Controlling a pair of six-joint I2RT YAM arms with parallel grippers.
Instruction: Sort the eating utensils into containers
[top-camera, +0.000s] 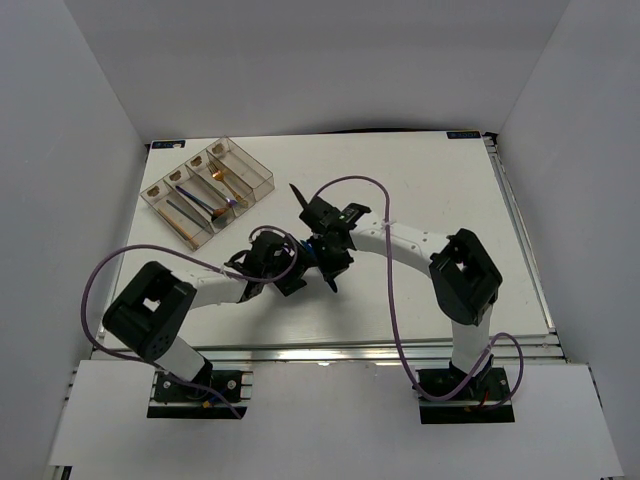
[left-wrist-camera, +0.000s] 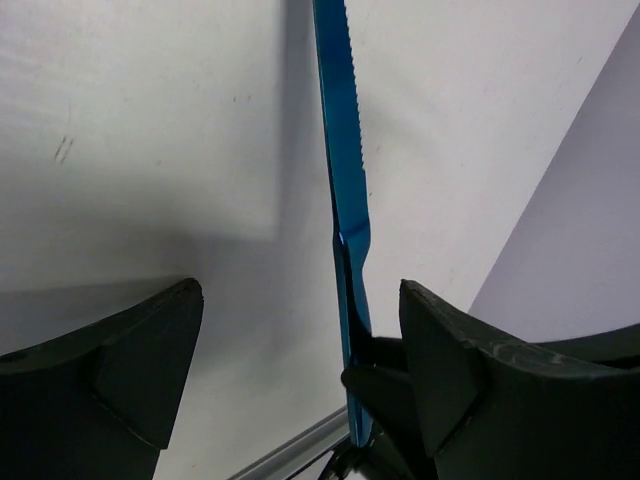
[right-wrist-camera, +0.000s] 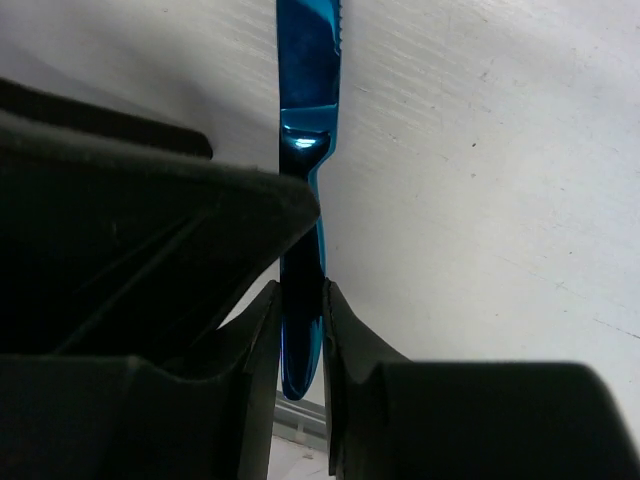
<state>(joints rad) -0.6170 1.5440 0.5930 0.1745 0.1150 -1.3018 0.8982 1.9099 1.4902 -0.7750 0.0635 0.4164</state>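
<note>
The blue knife (right-wrist-camera: 308, 70) is held above the table (top-camera: 450, 220), in the middle of the work area and well apart from the organiser tray (top-camera: 262, 186). The right gripper (right-wrist-camera: 300, 310) is clamped on its handle, one finger on each narrow edge, serrated blade projecting beyond the fingertips. The handle end shows between the fingers (right-wrist-camera: 350, 380) in the right wrist view.

The left gripper (left-wrist-camera: 300, 330) stands wide apart with the blade passing between its fingers (left-wrist-camera: 130, 370). The blade lies close to the right-hand finger in that view; contact there cannot be confirmed. The opposite finger is clear of it.

In the overhead view both gripper heads overlap, and the knife is hard to separate from the dark housings.

The tray sits at the far left of the table, with four long compartments and tan labels (top-camera: 175, 176) at its far-left end. A gold piece (top-camera: 226, 181) lies in the compartments farthest back. A purple-tinted piece (top-camera: 231, 202) and dark slim pieces (top-camera: 192, 208) lie in the middle ones. Exact types are too small to identify.
</note>
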